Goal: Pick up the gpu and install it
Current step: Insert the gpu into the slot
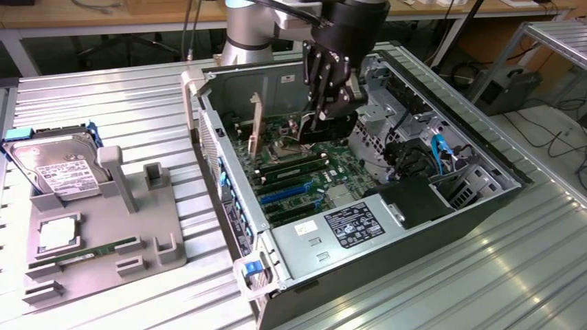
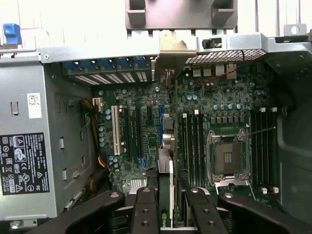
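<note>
The gpu (image 2: 166, 195) shows edge-on in the wrist view as a thin green board, with my gripper (image 2: 168, 207) shut on it and a black finger (image 2: 145, 207) on either side. Its metal end bracket (image 2: 171, 48) reaches the case's rear wall by the blue slot latches. The card runs in line with the blue expansion slot (image 2: 160, 119) on the motherboard (image 2: 131, 161); whether it touches the slot I cannot tell. In the exterior view my gripper (image 1: 326, 127) hangs inside the open computer case (image 1: 477, 148), over the board, with the gpu bracket (image 1: 257, 118) upright toward the exterior view's left.
Inside the case are the power supply (image 1: 353, 223), the drive cage (image 1: 403, 103), the CPU socket (image 2: 229, 156) and a white slot (image 2: 116, 129). On the exterior view's left a grey fixture (image 1: 137, 227) carries a hard drive (image 1: 60, 168) and a RAM stick (image 1: 82, 251).
</note>
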Robot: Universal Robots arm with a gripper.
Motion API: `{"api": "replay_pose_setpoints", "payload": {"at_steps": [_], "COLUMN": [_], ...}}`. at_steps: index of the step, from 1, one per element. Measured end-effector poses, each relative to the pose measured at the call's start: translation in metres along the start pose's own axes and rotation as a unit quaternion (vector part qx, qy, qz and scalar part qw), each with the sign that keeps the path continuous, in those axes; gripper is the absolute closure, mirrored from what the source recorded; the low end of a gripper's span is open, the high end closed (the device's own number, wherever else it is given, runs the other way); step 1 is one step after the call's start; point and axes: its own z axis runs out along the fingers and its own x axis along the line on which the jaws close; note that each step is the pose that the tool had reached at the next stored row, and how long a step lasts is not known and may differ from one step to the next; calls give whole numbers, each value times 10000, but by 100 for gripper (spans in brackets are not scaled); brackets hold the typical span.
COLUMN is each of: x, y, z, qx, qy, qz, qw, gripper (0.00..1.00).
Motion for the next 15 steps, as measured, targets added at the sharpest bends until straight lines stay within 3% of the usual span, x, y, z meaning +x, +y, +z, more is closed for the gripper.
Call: {"api": "replay_pose_setpoints", "payload": {"at_steps": [4,9,15], "x": [0,3,18], "y": [-2,-1,-6], "z": [76,211,343], "qx": [-1,1,2], "qy": [0,9,9], "qz": [-24,-293,-311], "qw": [10000,9996,9995], "gripper": [74,74,74]}}
